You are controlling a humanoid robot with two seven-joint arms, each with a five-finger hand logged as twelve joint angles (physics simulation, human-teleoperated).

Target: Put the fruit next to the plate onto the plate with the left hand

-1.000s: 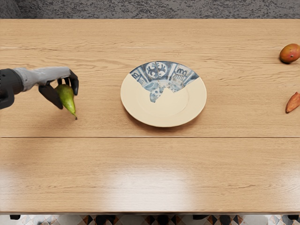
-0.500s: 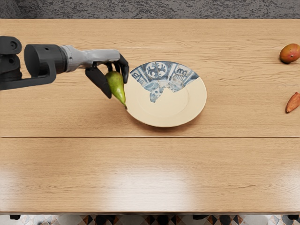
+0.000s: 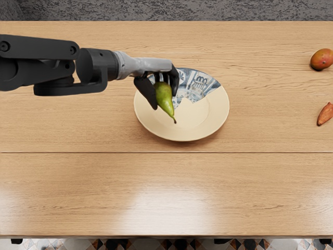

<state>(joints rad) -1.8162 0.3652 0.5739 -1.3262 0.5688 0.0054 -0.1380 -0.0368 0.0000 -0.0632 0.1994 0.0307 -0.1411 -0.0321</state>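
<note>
While my left hand [image 3: 157, 82] grips the pear [image 3: 164, 98], I see it is green, its narrow end and stem pointing down, hanging over the left half of the plate [image 3: 205, 115]. I count one pear, one plate, one mango [image 3: 321, 59] and one orange fruit [image 3: 324, 113] far right. Half a second ago the pear was only at the plate's left rim.

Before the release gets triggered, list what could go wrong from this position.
1. The left hand holds the pear stem-down over the left part of the plate, close to its rim; released here, it may tip and roll off onto the table.
2. The pear seems to hang clear of the plate; a drop could bounce it out.
</note>
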